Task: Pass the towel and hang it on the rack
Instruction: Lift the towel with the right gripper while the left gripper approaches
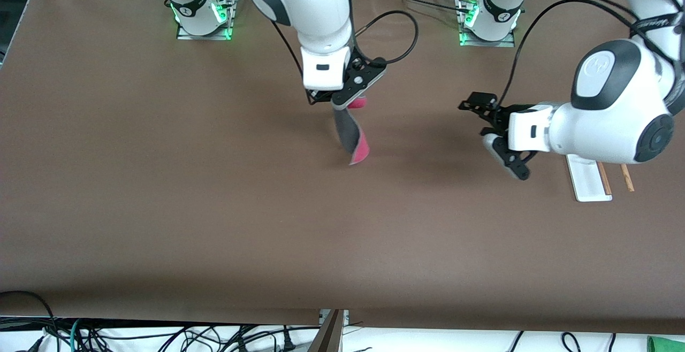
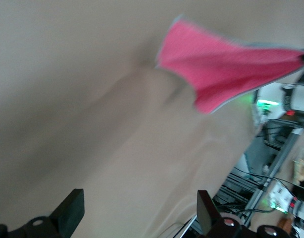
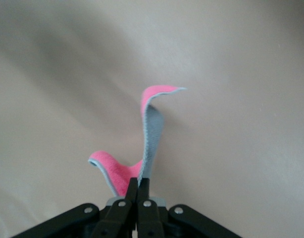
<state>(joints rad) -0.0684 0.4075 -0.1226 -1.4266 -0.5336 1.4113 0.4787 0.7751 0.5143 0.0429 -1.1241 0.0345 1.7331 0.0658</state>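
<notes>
My right gripper [image 1: 343, 105] is shut on one edge of the towel [image 1: 354, 140] and holds it in the air over the middle of the table. The towel hangs twisted, with its grey and pink-red faces both showing. In the right wrist view the shut gripper [image 3: 138, 186] pinches the towel [image 3: 152, 129]. My left gripper [image 1: 484, 123] is open and empty, in the air toward the left arm's end of the table and pointing at the towel. The left wrist view shows its spread fingers [image 2: 73, 210] and the towel [image 2: 226, 69] ahead of them. The rack [image 1: 587, 182] stands partly hidden under the left arm.
The brown table [image 1: 214, 207] carries nothing else near the grippers. The arm bases [image 1: 203, 17] stand along the edge farthest from the front camera. Cables lie past the table's near edge [image 1: 160, 336].
</notes>
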